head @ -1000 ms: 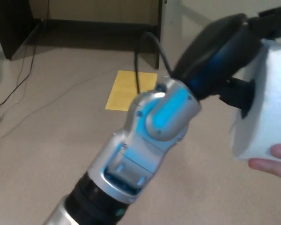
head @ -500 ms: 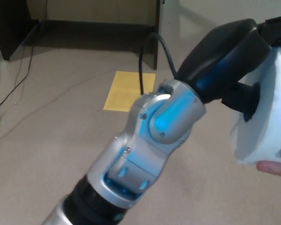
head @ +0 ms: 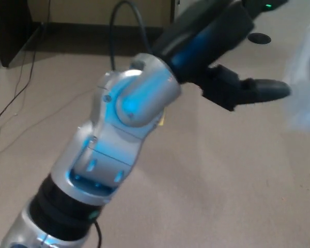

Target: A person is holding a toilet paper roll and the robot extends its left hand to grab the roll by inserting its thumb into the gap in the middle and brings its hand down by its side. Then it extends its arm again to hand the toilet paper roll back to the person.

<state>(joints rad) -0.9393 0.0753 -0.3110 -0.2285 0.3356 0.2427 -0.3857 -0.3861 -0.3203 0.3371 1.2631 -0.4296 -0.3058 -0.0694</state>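
Since half a second ago my left hand (head: 232, 62) has slid its thumb (head: 258, 90) out of the toilet paper roll (head: 305, 77) and swung up and back toward the top of the view. The thumb now points bare at the roll, with its tip right at the paper's blurred edge, and the hand grasps nothing; the other fingers are cut off at the top edge. The roll is a white blur at the right edge, just beyond the thumb tip. Behind the thumb come the black palm, the silver-blue wrist and forearm (head: 119, 129), and a black cable (head: 121, 26) looping above. Beige carpet (head: 222, 181) lies beneath.
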